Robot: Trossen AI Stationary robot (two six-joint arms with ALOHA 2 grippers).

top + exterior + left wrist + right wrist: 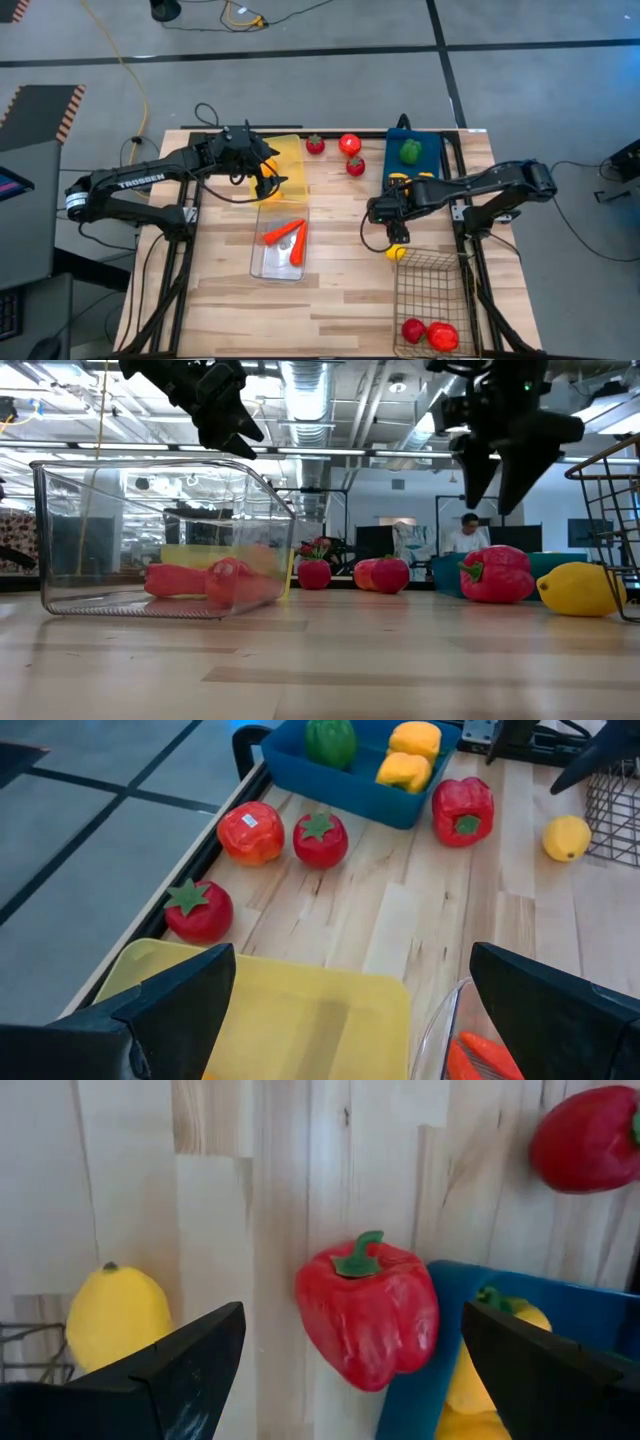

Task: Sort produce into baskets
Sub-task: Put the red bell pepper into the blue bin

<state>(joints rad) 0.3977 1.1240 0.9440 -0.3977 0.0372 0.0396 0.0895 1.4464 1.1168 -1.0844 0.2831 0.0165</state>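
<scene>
A red bell pepper (368, 1320) lies on the table beside the blue bin's (428, 152) near corner. My right gripper (352, 1312) hangs open above it, one finger to each side, touching nothing. A lemon (397, 252) lies between the pepper and the wire-mesh basket (432, 285). My left gripper (352, 952) stands open over the yellow bin (300, 1010), clear of it. The blue bin holds a green pepper (410, 151) and two yellow ones (410, 755). Two carrots (287, 235) lie in the clear bin (268, 262).
Three red tomatoes or strawberries (349, 144) lie on the table's far part, between the yellow and blue bins. Two red pieces (430, 333) sit in the wire basket at the near right. Bare wood lies between the clear bin and the lemon.
</scene>
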